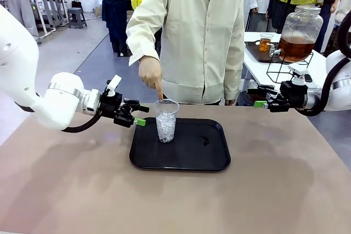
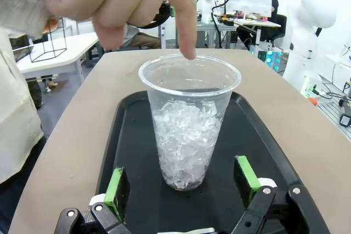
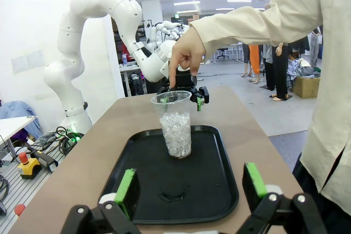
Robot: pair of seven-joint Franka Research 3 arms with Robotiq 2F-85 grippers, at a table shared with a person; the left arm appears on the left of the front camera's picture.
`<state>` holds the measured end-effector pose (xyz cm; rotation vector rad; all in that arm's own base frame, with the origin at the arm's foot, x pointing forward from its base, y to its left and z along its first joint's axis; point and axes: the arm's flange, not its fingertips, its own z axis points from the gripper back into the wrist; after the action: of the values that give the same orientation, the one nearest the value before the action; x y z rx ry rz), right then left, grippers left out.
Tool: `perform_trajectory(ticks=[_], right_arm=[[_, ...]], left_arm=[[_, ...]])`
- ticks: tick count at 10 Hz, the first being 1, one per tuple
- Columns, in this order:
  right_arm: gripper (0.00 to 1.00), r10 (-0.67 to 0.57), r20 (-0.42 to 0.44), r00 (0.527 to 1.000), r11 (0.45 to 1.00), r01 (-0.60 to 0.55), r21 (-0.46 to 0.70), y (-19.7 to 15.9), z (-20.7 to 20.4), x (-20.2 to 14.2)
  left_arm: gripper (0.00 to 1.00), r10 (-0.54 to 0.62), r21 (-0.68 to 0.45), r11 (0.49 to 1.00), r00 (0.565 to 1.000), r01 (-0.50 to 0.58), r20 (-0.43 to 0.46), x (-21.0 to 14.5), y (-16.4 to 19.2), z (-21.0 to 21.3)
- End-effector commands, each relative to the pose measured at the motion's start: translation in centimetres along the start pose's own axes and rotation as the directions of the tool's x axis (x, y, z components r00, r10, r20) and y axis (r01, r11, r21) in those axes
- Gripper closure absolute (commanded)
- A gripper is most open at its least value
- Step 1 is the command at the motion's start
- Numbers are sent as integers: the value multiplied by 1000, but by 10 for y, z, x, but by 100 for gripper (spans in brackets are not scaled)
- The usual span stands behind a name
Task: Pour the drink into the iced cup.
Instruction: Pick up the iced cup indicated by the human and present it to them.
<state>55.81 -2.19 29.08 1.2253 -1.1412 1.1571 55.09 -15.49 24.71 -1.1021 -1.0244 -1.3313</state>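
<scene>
Tan tabletop (image 1: 60, 190) fills the robot's side of the scene, with a person in a pale overshirt standing at its far edge. From the left, the left gripper (image 1: 141, 115) is held level above the table, its green-padded fingers (image 2: 115, 186) spread apart and gripping nothing. Straight ahead of those fingertips stands the iced cup (image 1: 165, 121), a clear plastic tumbler roughly three-quarters full of crushed ice, upright near the left end of a black tray (image 1: 211, 160). In the left wrist view the foot of the cup sits centred between the two pads and a little beyond them, apart from both.

Above the cup, on the side toward the left gripper, the person's hand (image 1: 149, 72) points down with its forefinger. The fingertip is at the rim, though whether it touches the plastic or hangs just over it is hard to tell.

Further right, the right gripper (image 1: 258, 97) hangs past the tray's right end, well apart from the cup and facing it, with its fingers wide open and empty. Behind and above that gripper, on a white side table (image 1: 321, 67), a glass dispenser jar (image 1: 300, 20) sits lidded on a black wire stand. The drink (image 1: 295, 49), amber-brown, fills its lower part. Just beside the jar, a small cup (image 1: 265, 42) of the same amber liquid rests on a dark tray.
</scene>
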Motion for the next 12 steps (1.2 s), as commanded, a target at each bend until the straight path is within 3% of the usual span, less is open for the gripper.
perform_trajectory(ticks=[1,7,12], right_arm=[[0,-2,-1,1000,1000,2,1,0,-1,2],[0,-2,-1,1000,1000,2,1,0,-1,2],[0,-2,-1,1000,1000,2,1,0,-1,2]], left_arm=[[0,-36,-12,999,999,36,27,-4,-6,-5],[0,-43,-15,999,999,43,30,-14,-9,-32],[0,-64,46,997,998,63,27,-17,-6,-47]])
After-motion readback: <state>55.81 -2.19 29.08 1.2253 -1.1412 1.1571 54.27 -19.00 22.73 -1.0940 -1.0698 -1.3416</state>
